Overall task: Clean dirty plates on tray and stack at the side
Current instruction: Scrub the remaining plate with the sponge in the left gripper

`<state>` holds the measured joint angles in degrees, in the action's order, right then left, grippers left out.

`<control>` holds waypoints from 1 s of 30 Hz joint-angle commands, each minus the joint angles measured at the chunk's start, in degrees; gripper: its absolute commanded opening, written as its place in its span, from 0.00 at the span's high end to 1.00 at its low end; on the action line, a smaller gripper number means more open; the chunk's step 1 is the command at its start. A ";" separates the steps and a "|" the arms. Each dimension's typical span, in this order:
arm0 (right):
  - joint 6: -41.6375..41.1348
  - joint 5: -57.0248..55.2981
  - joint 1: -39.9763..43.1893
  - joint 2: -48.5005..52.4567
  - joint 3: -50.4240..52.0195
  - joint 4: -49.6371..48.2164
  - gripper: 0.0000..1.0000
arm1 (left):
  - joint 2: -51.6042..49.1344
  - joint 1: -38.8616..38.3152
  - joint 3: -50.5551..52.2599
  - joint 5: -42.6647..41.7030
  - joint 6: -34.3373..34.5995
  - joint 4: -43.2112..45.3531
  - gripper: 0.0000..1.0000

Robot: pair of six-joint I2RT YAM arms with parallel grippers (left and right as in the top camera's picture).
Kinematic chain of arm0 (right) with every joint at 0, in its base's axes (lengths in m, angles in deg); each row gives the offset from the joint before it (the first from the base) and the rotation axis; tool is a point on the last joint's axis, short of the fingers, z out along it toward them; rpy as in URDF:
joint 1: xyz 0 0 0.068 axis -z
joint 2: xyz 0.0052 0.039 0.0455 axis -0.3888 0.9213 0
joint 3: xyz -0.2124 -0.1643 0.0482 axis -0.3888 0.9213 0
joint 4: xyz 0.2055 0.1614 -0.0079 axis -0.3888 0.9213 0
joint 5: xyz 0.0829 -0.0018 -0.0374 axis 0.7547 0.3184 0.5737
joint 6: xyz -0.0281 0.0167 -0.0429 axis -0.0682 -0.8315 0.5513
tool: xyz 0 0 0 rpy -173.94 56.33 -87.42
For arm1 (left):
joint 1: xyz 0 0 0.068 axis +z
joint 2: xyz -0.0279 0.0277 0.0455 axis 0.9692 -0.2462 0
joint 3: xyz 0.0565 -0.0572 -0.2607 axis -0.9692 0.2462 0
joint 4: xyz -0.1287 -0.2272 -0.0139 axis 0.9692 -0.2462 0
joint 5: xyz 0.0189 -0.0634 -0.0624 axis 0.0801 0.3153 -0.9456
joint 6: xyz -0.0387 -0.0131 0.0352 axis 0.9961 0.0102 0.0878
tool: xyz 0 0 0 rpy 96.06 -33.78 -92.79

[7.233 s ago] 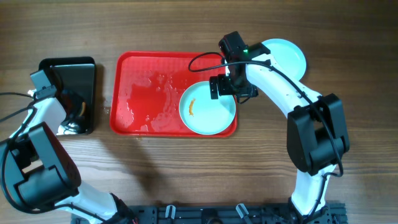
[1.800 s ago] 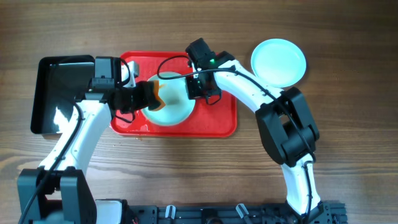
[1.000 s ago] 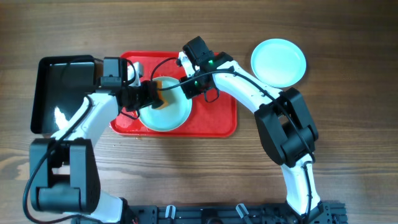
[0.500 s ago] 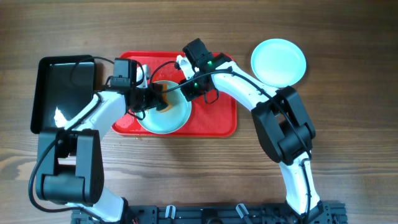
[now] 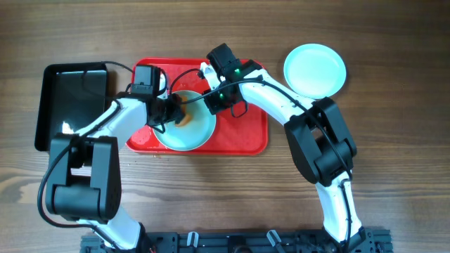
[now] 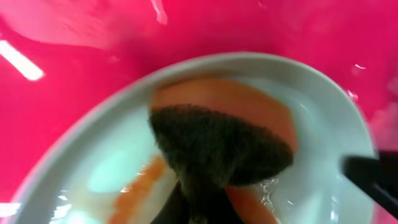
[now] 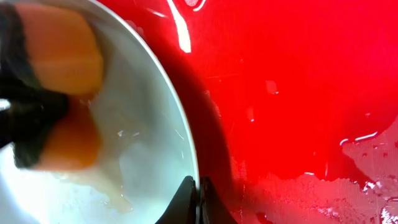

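One pale aqua plate (image 5: 188, 131) lies on the left half of the red tray (image 5: 246, 135). My left gripper (image 5: 174, 112) is shut on an orange sponge (image 6: 217, 143) with a dark scrub face, pressed into the plate's bowl (image 6: 323, 124). An orange smear (image 6: 143, 186) runs beside the sponge. At the plate's upper right edge, my right gripper (image 5: 211, 102) is shut on the rim (image 7: 189, 162), its jaws pinched either side of it (image 7: 198, 186). Wet orange residue shows in the bowl (image 7: 124, 202).
Another pale aqua plate (image 5: 315, 69) rests on the wooden table to the right of the tray. A black tray (image 5: 70, 98) sits to the left of the red one. The red tray's surface (image 7: 298, 93) is wet with water.
The left gripper has carried the sponge to the right from the black tray into the plate, and its arm has swung in closer. The right gripper has closed on the rim.
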<state>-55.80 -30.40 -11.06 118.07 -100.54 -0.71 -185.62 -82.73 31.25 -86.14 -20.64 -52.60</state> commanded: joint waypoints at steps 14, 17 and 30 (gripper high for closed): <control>-3.98 -3.61 -0.04 2.25 -0.37 1.53 0.96 | 5.73 0.00 -6.32 28.87 7.39 -15.78 0.96; -4.02 -3.58 0.11 2.25 -0.37 1.40 0.96 | 6.71 -0.70 -6.32 18.14 7.39 -14.47 0.96; -5.42 -3.45 0.15 2.25 -0.37 1.44 0.96 | -1.40 -6.36 -4.96 -1.25 9.07 -9.31 0.96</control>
<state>-60.02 -31.47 -11.03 118.18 -100.86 0.16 -185.36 -87.80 26.02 -83.56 -12.75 -62.50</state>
